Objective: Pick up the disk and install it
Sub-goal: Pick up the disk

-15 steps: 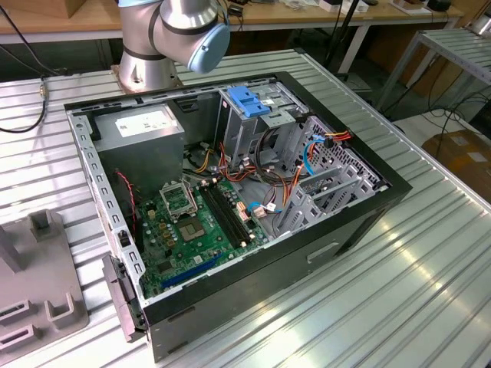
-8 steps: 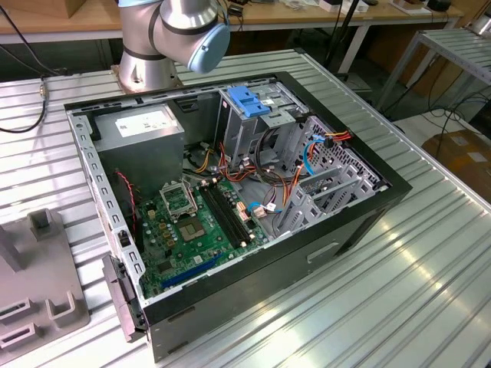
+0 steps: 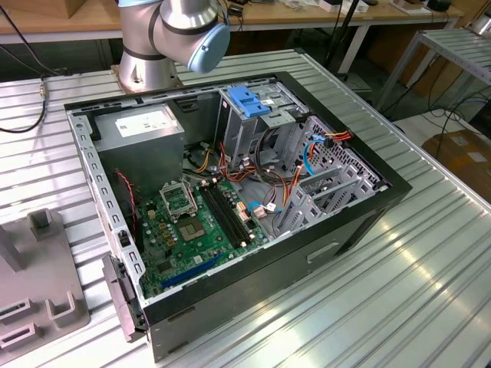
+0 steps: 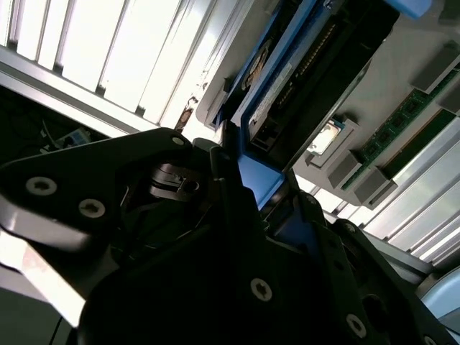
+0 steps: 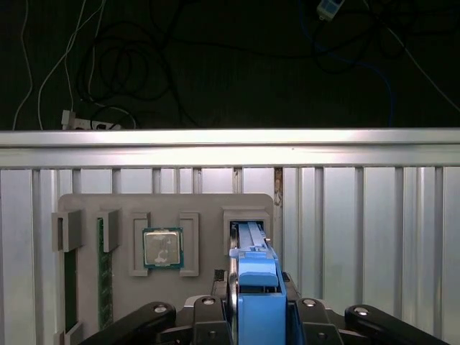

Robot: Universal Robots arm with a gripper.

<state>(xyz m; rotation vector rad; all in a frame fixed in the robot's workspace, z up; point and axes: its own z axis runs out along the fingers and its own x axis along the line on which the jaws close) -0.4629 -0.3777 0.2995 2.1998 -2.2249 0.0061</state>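
Observation:
The disk (image 5: 249, 237) stands on edge in a slot of a grey holder plate (image 5: 208, 208), its bright blue frame (image 5: 257, 287) turned toward the camera. My gripper (image 5: 257, 305) sits right over it, a dark finger (image 5: 215, 320) pressed against each side of the blue frame. In the second wrist view the disk (image 4: 302, 79) rises out of the jaws, its blue rail (image 4: 255, 180) clamped by the fingers (image 4: 215, 165). The disk still rests in its slot.
The holder plate also carries a processor chip (image 5: 162, 248) and memory sticks (image 5: 105, 277). In the exterior view the open computer case (image 3: 230, 192) lies on the slatted metal table (image 3: 430, 261), with a tall drive cage topped by a blue bracket (image 3: 249, 100). The arm's base (image 3: 165, 38) stands behind it.

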